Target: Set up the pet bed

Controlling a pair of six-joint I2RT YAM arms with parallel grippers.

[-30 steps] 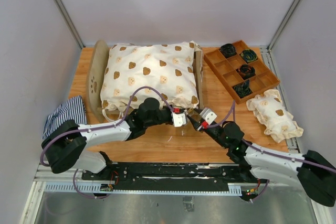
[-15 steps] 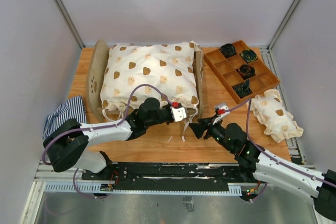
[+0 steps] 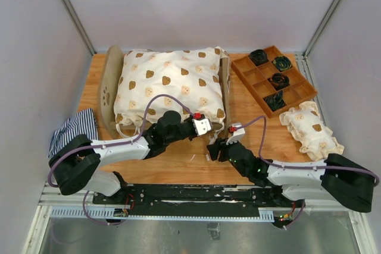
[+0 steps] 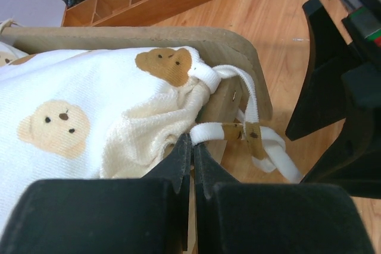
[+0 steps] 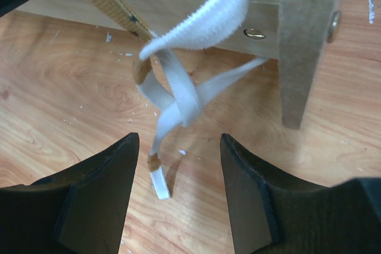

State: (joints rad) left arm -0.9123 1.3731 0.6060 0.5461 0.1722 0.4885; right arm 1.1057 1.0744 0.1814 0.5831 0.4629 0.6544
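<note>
Tying cushion [image 3: 169,84] to pet bed [image 3: 111,84], mid-frame.
Left gripper [image 4: 191,147] is clamping 1 white tie [image 4: 214,130]; right gripper [image 5: 178,141] is gaping, likely needing to pinch the loose end [image 5: 159,190].

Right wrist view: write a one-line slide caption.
Open right gripper faces white tie straps dangling beside a corner leg of the pet bed, above the wooden table.
</note>
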